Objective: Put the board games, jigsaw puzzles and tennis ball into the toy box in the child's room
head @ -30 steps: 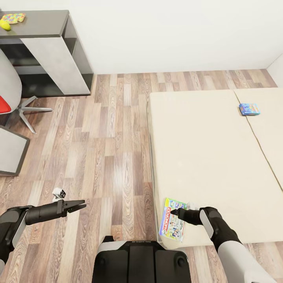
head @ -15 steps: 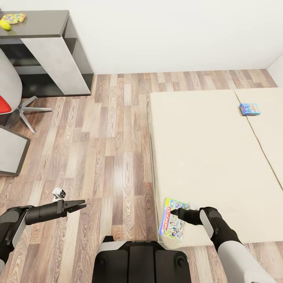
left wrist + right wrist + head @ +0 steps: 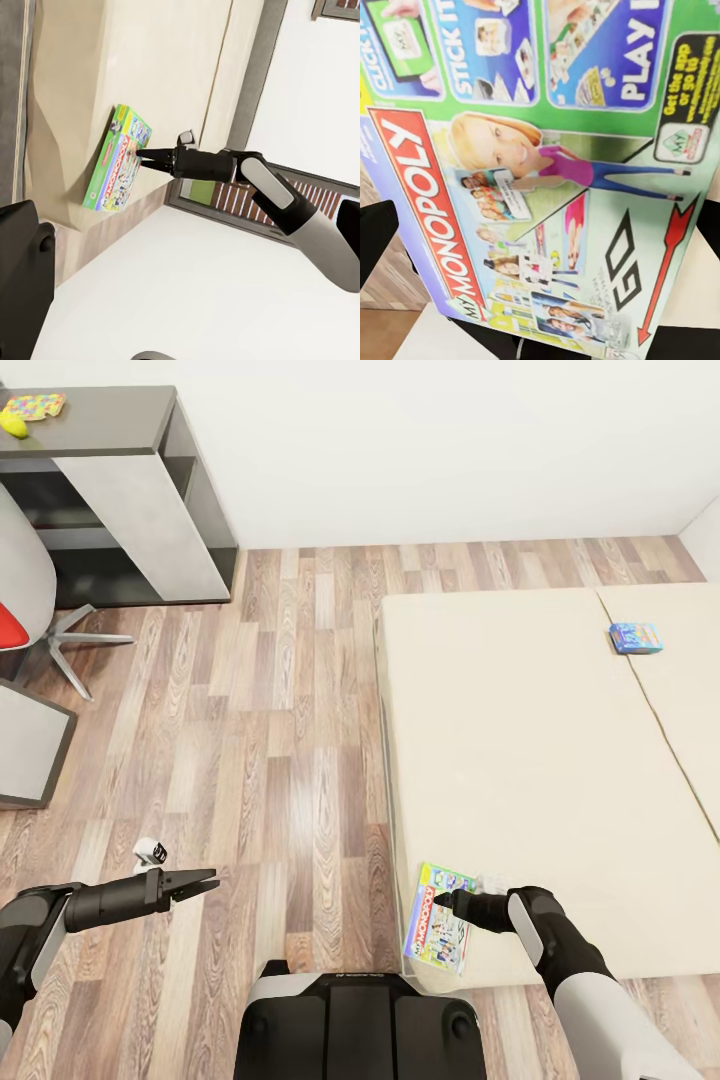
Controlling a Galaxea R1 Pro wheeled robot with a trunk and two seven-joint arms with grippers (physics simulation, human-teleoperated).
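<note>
Head view puts the Monopoly board game (image 3: 437, 931) at the bed's (image 3: 530, 760) near corner, directly under the right gripper's (image 3: 445, 901) tips, long axis crosswise to the fingers, their grip untellable, while the left gripper (image 3: 205, 880), parted and empty, hangs well off.

A plain white wall (image 3: 450, 450) met brown-grey wood-plank floor (image 3: 270, 710). A dark-topped grey surface (image 3: 110, 430) stood in the corner, a grey chair (image 3: 30, 590) beside it.
</note>
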